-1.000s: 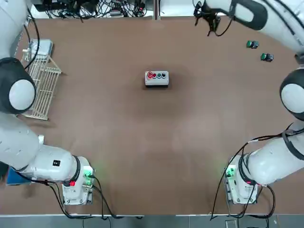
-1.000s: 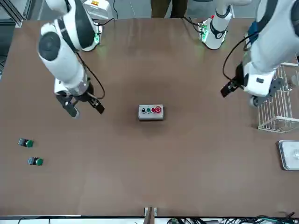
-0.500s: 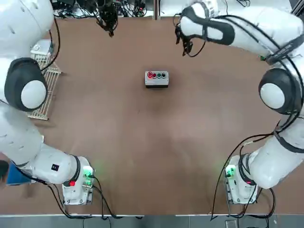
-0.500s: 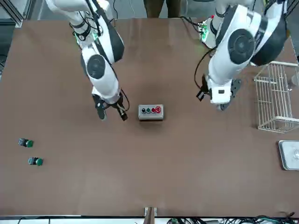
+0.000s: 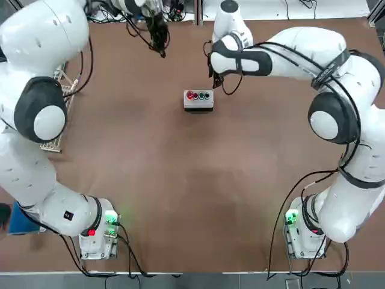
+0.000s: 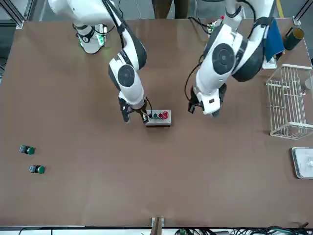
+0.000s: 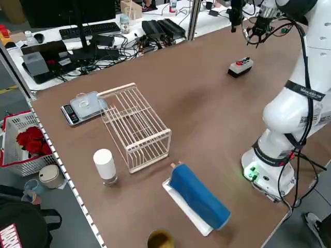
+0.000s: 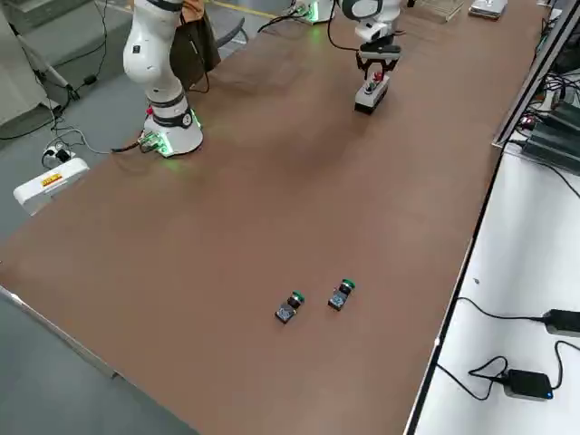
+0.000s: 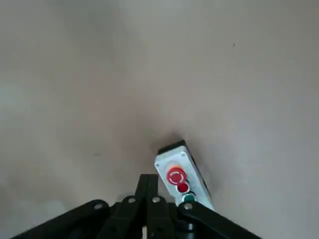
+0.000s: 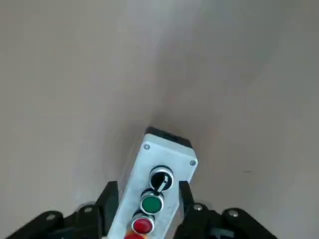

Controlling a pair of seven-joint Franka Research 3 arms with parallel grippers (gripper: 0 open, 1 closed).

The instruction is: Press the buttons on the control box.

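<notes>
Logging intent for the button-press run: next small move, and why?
Probably close the right claw fully before lowering it: its fingers stand apart with the control box showing between them, so a closed tip would likely press one button more cleanly. The left claw, already closed, could wait beside the box's red end.

Brown tabletop point(image 5: 180, 180) beneath both grippers. Grey floor point(image 8: 100, 381) beyond table edges. White desk point(image 7: 207, 26) past grippers, across table's far edge; black monitor point(image 7: 67, 10), keyboard point(image 7: 89, 31), tangled black cables point(image 7: 111, 57) on it. Metal post point(image 7: 194, 19) at table's edge.
</notes>
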